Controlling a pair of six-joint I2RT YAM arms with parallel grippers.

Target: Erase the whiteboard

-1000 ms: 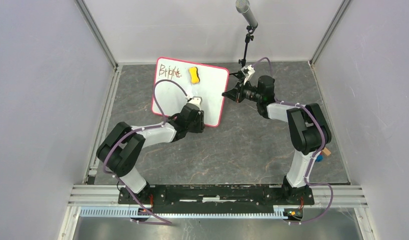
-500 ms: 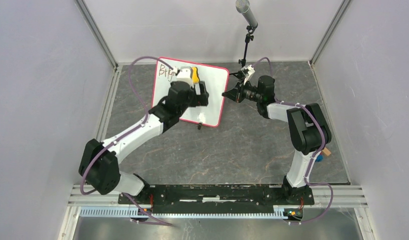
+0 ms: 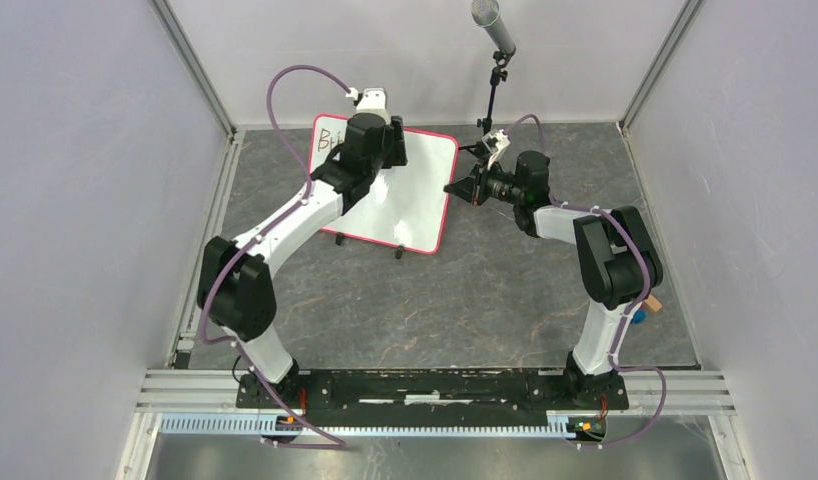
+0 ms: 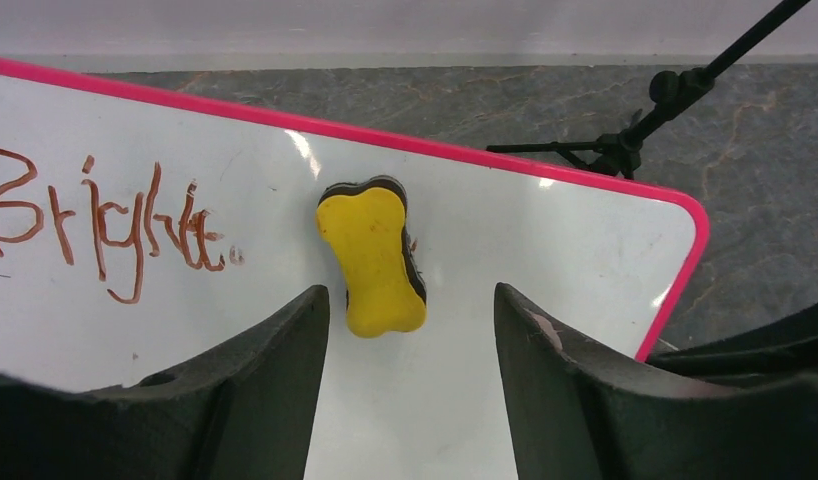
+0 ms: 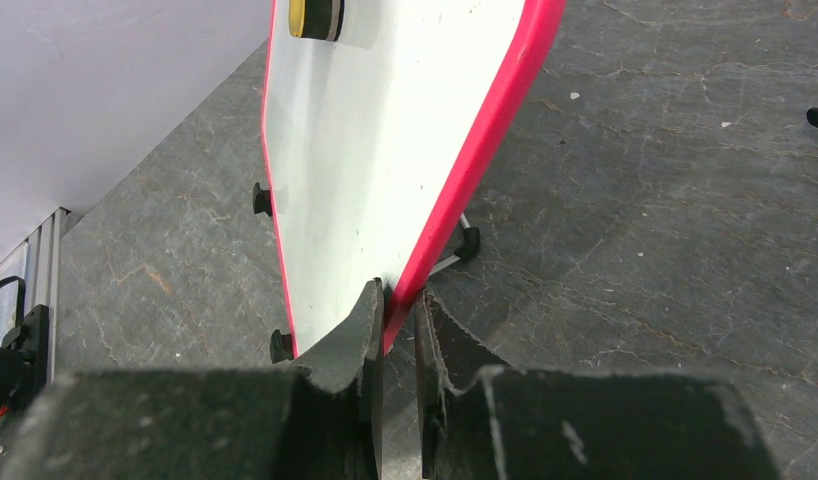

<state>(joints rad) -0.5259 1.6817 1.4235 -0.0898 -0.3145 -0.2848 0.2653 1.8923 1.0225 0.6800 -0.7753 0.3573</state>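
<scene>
The whiteboard (image 3: 417, 205) is white with a pink rim and stands tilted on small black feet. It bears the red-brown word "Bright" (image 4: 95, 225) at its upper left. A yellow bone-shaped eraser (image 4: 371, 262) with a black underside sits on the board face and also shows in the right wrist view (image 5: 315, 17). My left gripper (image 4: 410, 295) is open just short of the eraser, one finger to each side, touching nothing. In the top view the left gripper (image 3: 377, 150) hides the eraser. My right gripper (image 5: 397, 292) is shut on the board's right rim (image 3: 453, 187).
A black microphone stand (image 3: 495, 70) rises just behind the board's far right corner and shows in the left wrist view (image 4: 675, 90). Grey enclosure walls close in the left, back and right. A metal rail (image 3: 210, 230) runs along the left floor edge.
My left arm has swung from the board's near edge up over its far part and now hangs over the eraser. The right arm has not moved.
</scene>
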